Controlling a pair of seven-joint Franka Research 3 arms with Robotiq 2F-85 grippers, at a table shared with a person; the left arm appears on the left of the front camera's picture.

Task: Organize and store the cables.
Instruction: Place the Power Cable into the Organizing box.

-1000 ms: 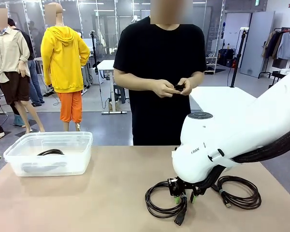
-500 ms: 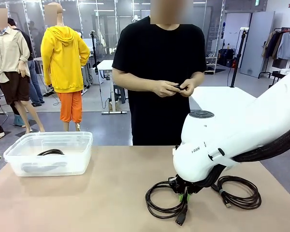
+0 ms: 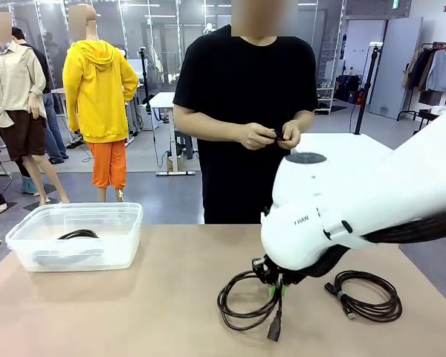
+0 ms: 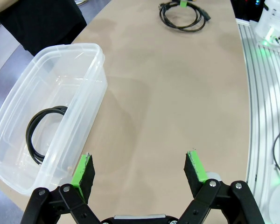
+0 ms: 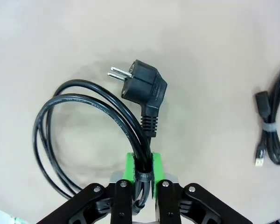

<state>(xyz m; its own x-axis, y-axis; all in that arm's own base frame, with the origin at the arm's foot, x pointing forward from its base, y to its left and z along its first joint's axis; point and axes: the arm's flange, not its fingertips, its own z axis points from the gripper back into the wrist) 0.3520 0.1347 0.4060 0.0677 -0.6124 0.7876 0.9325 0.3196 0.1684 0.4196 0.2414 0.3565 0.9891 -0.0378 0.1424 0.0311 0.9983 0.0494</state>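
Observation:
My right gripper (image 3: 276, 288) (image 5: 141, 170) is shut on a coiled black power cable (image 3: 223, 303) (image 5: 139, 154), pinching the taped part of the bundle. The coil hangs just off the table, its plug (image 3: 273, 331) (image 5: 142, 86) dangling below. A second coiled cable (image 3: 372, 312) (image 5: 273, 144) lies on the table to the right. Another coil (image 3: 78, 234) (image 4: 31, 130) rests inside the clear plastic bin (image 3: 74, 251) (image 4: 95, 79). My left gripper (image 4: 139, 168) stands open over the table beside the bin, with nothing between its fingers.
The bin sits at the table's left rear. A person in a black shirt stands at the far edge and handles a small black item (image 3: 279, 135) with both hands. Bare tan tabletop (image 3: 149, 297) lies between the bin and the held coil.
My right gripper has closed on the power cable coil and raised it slightly, and the coil has shifted a little left. The left arm has not moved.

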